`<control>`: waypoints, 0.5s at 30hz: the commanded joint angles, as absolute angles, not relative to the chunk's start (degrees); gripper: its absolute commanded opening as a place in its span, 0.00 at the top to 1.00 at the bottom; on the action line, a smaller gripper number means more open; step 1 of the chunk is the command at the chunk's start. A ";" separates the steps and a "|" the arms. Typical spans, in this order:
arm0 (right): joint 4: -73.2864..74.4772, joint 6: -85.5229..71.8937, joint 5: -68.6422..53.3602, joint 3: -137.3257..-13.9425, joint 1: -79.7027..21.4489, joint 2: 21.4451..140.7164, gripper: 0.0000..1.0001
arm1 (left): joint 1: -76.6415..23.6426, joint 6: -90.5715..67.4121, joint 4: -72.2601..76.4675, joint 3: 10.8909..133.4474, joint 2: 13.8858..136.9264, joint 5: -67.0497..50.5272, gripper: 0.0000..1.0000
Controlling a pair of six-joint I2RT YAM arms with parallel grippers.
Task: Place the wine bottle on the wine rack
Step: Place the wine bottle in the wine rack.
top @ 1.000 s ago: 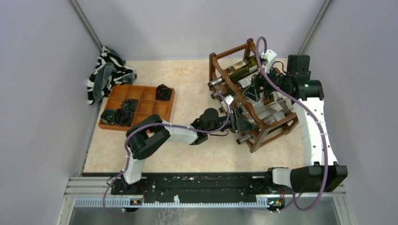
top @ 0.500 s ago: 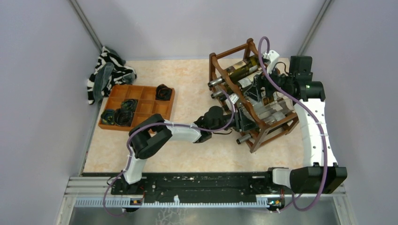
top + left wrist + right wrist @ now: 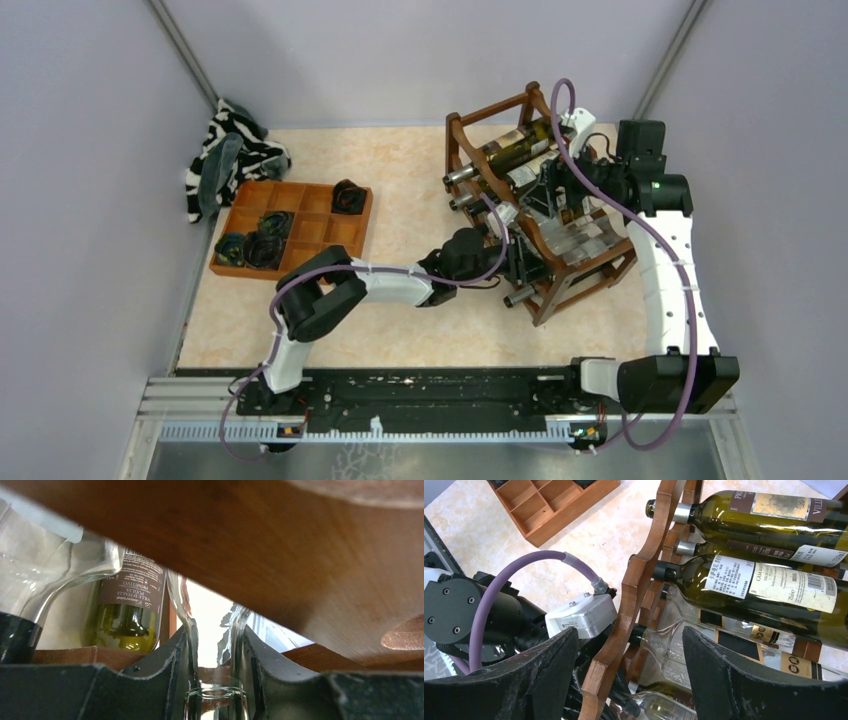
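The wine rack (image 3: pixel 457 140) is a dark reddish-brown open frame with wavy rails at the table's right. It holds several bottles lying on their sides. My left gripper (image 3: pixel 520 262) reaches into its lower front and is shut on the neck of a clear glass wine bottle (image 3: pixel 215 700). In the left wrist view the black fingers (image 3: pixel 170 665) squeeze that neck from both sides, under a rack rail (image 3: pixel 250 545). My right gripper (image 3: pixel 629 645) hovers open over the rack's top; a wavy rail (image 3: pixel 639 580) runs between its fingers without touching them.
Green labelled bottles (image 3: pixel 764 585) fill the upper tiers, and a clear bottle with a black cap (image 3: pixel 20 635) lies beside the held one. An orange-brown compartment tray (image 3: pixel 340 235) with dark rolled items sits at the left. A striped cloth (image 3: pixel 225 155) lies behind it.
The left arm has pushed right, carrying its gripper and the clear bottle deeper into the rack's lower front. The right arm has hardly moved.
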State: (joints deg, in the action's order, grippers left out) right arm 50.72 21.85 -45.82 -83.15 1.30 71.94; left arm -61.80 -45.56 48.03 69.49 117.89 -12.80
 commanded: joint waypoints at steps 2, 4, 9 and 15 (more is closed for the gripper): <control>48.97 21.45 -47.76 -83.15 1.90 69.70 0.25 | -62.94 -38.12 43.61 71.96 117.13 -7.63 0.74; 48.94 21.44 -47.81 -83.06 1.98 69.61 0.25 | -63.33 -36.94 42.51 72.07 116.84 -6.55 0.71; 48.90 21.44 -47.90 -83.02 2.10 69.52 0.25 | -63.64 -35.66 41.00 71.83 116.18 -4.85 0.69; 48.82 21.34 -48.04 -82.62 2.15 69.27 0.25 | -63.83 -34.25 39.70 71.01 114.59 -3.47 0.63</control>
